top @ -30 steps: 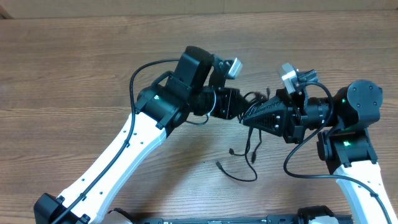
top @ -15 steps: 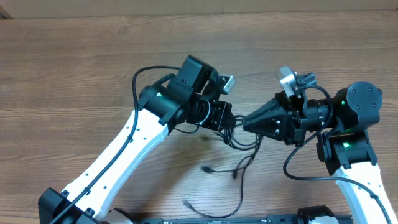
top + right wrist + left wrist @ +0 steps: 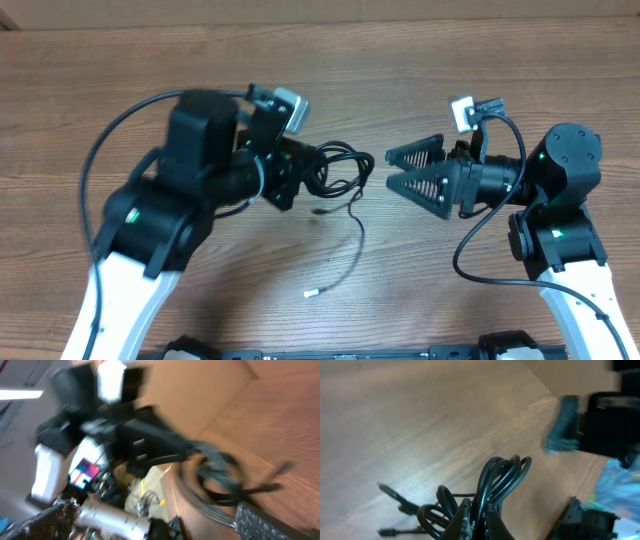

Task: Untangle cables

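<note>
Cables (image 3: 335, 165) sit bunched in a knot of black loops at the centre of the overhead frame. They are clamped in the left tool (image 3: 303, 170), whose jaws are pressed together on the bundle. In the left wrist view the loops rise in a tight fan from between the fingers (image 3: 463, 521), with two small plug ends trailing toward the lower left. Just to the right of the knot, and apart from it, the right tool (image 3: 388, 168) stands with its jaws spread wide and nothing between them. Its own camera view is too blurred to add more than the dark bundle ahead.

One loose cord (image 3: 356, 238) drops from the bunch toward the lower middle of the overhead frame. It hangs in a slack curve above the wooden surface (image 3: 500, 60) and ends in a pale plug (image 3: 312, 293) that lies well clear of the knot. A second short end with a small plug (image 3: 318, 212) hangs just below the bundle.

The job looks to be in its early-to-middle part. One cord appears mostly drawn out, but its upper end still leads into the knot. The bulk of the cables is wound together in the left tool's grip. Separating those loops and laying each cord out on its own is the work left.
</note>
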Motion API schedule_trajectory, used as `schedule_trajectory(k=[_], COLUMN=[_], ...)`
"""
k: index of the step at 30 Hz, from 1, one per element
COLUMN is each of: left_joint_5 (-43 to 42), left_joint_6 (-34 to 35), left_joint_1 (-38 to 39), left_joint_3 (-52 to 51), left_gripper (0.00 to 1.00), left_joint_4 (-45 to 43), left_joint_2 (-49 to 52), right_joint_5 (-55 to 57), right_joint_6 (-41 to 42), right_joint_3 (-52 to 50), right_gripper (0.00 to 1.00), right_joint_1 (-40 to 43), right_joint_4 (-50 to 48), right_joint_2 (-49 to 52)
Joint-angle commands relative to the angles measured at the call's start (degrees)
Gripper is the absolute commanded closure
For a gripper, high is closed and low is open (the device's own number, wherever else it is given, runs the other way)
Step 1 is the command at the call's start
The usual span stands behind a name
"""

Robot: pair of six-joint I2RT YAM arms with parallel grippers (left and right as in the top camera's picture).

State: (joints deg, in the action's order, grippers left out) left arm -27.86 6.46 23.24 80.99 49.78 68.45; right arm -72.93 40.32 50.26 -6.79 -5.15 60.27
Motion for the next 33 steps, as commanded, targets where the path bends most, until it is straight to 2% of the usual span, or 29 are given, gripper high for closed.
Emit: schedule_trajectory(k=[1,8,10,11,12,15,16,19,21,24,26,29,33], left_joint_5=[5.7,11.5,12.5,13.1,13.0,12.6,10.8,1.0,-9.9,-22.1,-26.1,-29.3,-35.1], left_joint_6=[-7.0,-8.2,-8.2,-8.2,-8.2,-9.3,-11.5,-19.6,-27.9,-37.7,-40.7,-40.8,-41.1], left_joint_1=[-0.1,-0.1,-0.1,-0.1,-0.1,-0.1,0.0,0.0,0.0,0.0,0.0,0.0,0.0], left_joint_3=[0.5,0.5,0.5,0.5,0.5,0.5,0.5,0.5,0.5,0.5,0.5,0.5,0.5], left_gripper=[0.96,0.96,0.96,0.96,0.96,0.96,0.96,0.96,0.96,0.96,0.96,0.96,0.96], left_joint_4=[0.0,0.8,1.3,1.4,1.1,1.1,1.3,1.4,1.4,1.4,1.2,0.5,-3.0], left_joint_2=[-5.2,-7.5,-7.3,-7.2,-7.2,-7.2,-7.2,-7.1,-7.1,-7.1,-7.0,-6.7,-5.6], right_joint_5=[10.8,25.9,29.8,32.9,39.4,44.3,44.4,44.4,44.4,43.5,39.4,29.4,25.1], right_joint_6=[0.4,-0.5,-3.0,-5.1,-10.3,-23.2,-28.3,-36.5,-44.4,-52.6,-56.3,-60.8,-61.6], right_joint_3=[0.8,0.9,1.8,3.0,6.5,12.6,14.8,17.9,19.5,19.6,19.6,19.6,19.6], right_gripper=[0.00,0.00,0.00,0.01,0.00,0.00,0.00,0.00,0.00,0.00,0.00,0.01,0.04], right_joint_1=[-0.2,-0.2,-0.3,-0.3,-0.3,-0.3,-0.3,-0.3,-0.3,-0.4,-0.4,-0.4,-0.4], right_joint_4=[3.2,18.0,23.0,27.4,35.9,44.7,46.8,50.3,52.5,53.1,53.1,53.1,54.1], right_joint_2=[-0.8,-2.0,-3.2,-4.0,-5.4,-7.8,-8.9,-10.4,-11.3,-11.6,-11.6,-11.6,-11.6])
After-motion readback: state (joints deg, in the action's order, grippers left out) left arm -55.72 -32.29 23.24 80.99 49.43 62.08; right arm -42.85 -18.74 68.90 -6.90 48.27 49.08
